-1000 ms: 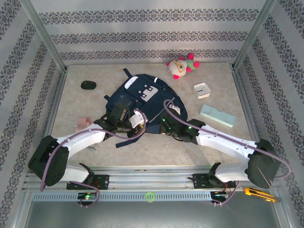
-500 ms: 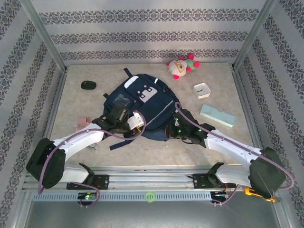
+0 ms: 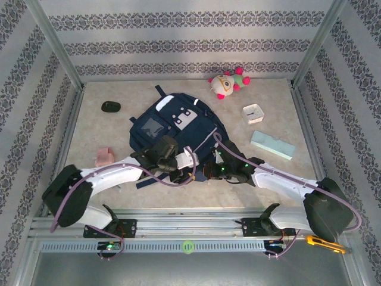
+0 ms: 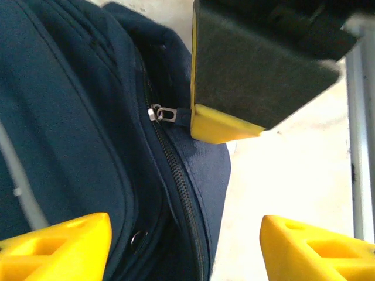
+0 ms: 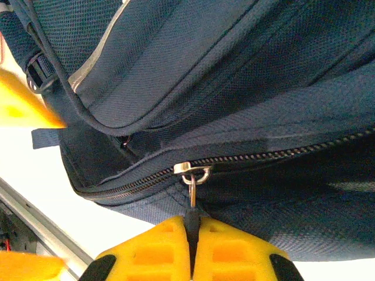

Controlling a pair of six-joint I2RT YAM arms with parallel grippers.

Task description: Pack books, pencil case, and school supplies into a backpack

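At the middle of the desk [image 3: 113, 131] the backpack [image 3: 178, 125] lies flat, its zipper toward the arms. The right hand [image 5: 193, 234] is clenched on the zipper pull [image 5: 192, 199]. The left hand [image 4: 184, 240] is released, straddling the bag's near edge. Unzipping cleanly likely needs the left hand to pin the fabric while the right draws along the teeth. The pencil case [image 3: 272, 145] lies well apart.

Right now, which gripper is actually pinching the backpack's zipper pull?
The right gripper: shut on the zipper pull at the backpack's near edge. The left gripper stands open, holding nothing.
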